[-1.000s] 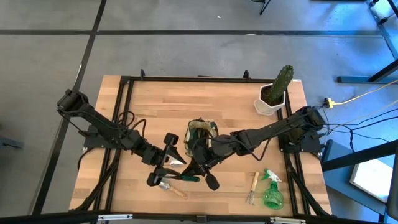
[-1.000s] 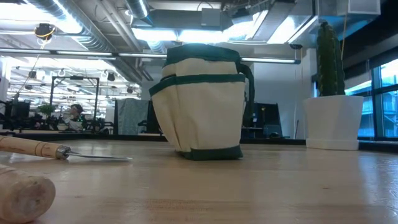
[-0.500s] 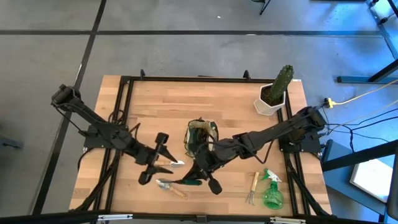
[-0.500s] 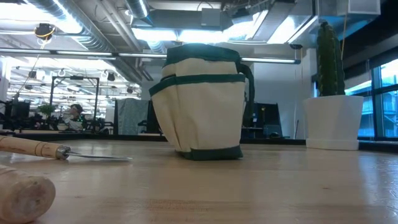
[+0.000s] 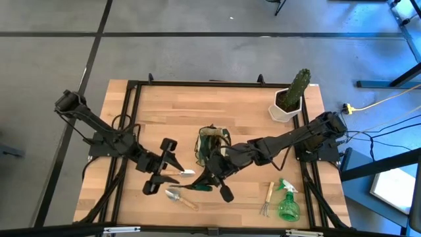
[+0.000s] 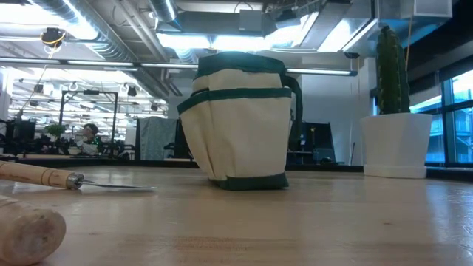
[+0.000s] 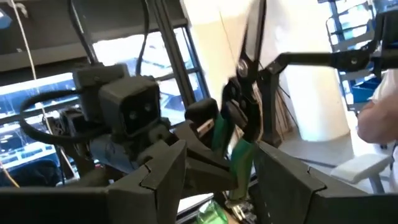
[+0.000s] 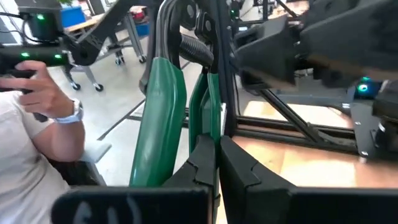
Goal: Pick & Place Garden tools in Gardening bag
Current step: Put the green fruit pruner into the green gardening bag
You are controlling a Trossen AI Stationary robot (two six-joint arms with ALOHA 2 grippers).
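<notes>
Holding: right hand [image 5: 209, 179] clamped on green-handled shears [image 8: 163, 106], beside bag [image 5: 212, 146]
Left hand [image 5: 172, 172]: fingers apart, empty, above desk [image 5: 230, 105]

no readable text or labels

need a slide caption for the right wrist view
Right gripper shut on green-handled pruners, held upright.

Shears [image 8: 163, 99]: blade ends cut off by the right wrist view's upper edge; in the high view mostly in sight at the right gripper's fingertips.
Nearer wooden handle [image 6: 26, 233]: cut off at the low view's left edge; tool head out of sight.
Gardening bag [image 5: 212, 143]: inside too dark to tell contents.
Person [image 8: 34, 134]: cropped at the picture's edge.
</notes>
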